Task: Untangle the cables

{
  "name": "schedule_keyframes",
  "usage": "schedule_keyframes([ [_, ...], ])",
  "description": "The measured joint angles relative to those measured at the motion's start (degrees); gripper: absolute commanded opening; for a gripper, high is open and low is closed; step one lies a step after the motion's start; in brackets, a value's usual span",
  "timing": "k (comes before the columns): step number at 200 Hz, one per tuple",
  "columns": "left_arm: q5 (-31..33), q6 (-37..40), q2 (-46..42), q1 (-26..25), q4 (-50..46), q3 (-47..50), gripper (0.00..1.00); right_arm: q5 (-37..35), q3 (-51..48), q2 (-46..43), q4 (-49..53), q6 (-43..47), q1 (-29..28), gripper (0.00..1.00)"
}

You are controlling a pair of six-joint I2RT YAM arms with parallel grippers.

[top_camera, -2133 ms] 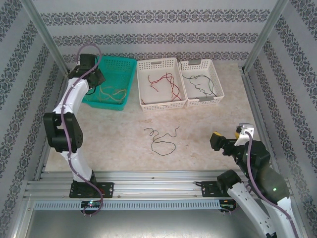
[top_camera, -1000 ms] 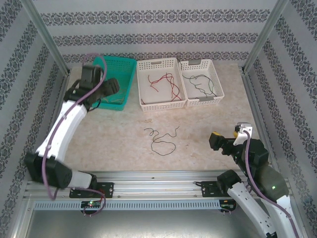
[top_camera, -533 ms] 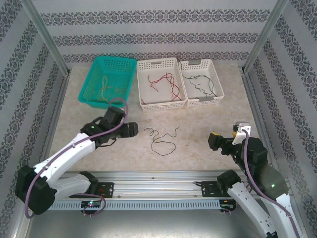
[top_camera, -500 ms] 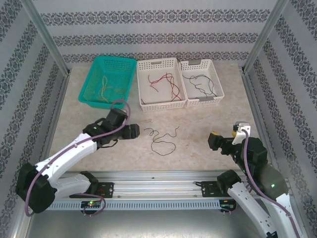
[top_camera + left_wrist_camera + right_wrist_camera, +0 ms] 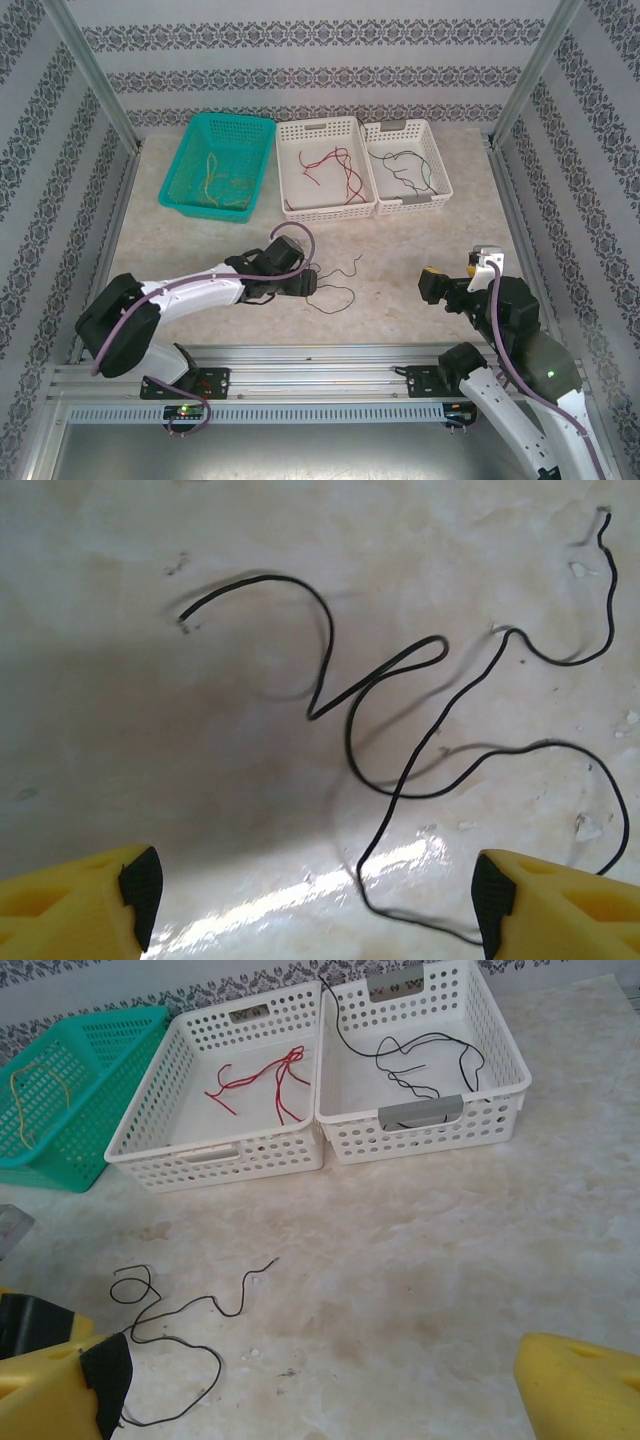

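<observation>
My left gripper (image 5: pixel 315 900) hovers wide open over the loose black cable (image 5: pixel 398 793), ready to grasp; next I should descend and pinch it.

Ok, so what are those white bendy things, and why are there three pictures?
They are two robot arms bolted at a table's edge. One picture looks down from above. The other two come from small cameras on each wrist, so the yellow fingers there are the arm's own. The left pincer is open over a thin black cable lying loose on the table. The right pincer is open too, off to the side. Neither holds anything. At the back stand three baskets: a teal basket with yellowish cables, a white basket with red cables, and a second white basket with black cables.
</observation>
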State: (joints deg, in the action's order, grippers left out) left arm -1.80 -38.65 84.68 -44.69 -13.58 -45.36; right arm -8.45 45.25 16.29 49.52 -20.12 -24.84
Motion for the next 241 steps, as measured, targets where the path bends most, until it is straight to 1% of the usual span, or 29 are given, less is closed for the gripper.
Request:
schedule_keyframes([
  [34, -1.18, -0.5, 5.07, -1.36, 4.55, -0.83, 0.83, 0.46, 0.0, 0.55, 0.0, 0.02, 0.0, 0.98],
  [59, -0.94, -0.7, 8.35, -1.44, 7.15, -1.27, 0.82, 0.68, 0.0, 0.63, -0.02, 0.02, 0.0, 0.98],
  [108, 2.82, -0.63, 9.44, -1.33, 10.25, -2.05, 0.74, 1.09, 0.0, 0.63, -0.02, 0.17, 0.0, 0.98],
  [126, 3.69, -0.24, 9.94, -1.33, 10.6, -2.99, 0.69, 1.29, 0.0, 0.63, 0.0, 0.26, 0.0, 0.98],
  [153, 4.24, 0.68, 12.48, -1.07, 12.35, -4.98, 0.53, 1.53, 0.0, 0.63, 0.0, 0.55, 0.0, 0.98],
  [213, 4.02, 1.22, 14.36, 0.55, 12.79, -5.68, 0.07, 2.1, 0.0, 0.63, -0.02, 0.63, 0.0, 0.98],
  [219, 4.0, 1.16, 14.21, 0.7, 12.74, -5.68, 0.0, 2.12, 0.0, 0.63, -0.02, 0.66, 0.0, 0.98],
  [241, 3.45, 0.87, 11.5, 1.18, 11.65, -5.68, 0.0, 2.51, 0.0, 0.44, -0.04, 0.9, 0.0, 0.98],
])
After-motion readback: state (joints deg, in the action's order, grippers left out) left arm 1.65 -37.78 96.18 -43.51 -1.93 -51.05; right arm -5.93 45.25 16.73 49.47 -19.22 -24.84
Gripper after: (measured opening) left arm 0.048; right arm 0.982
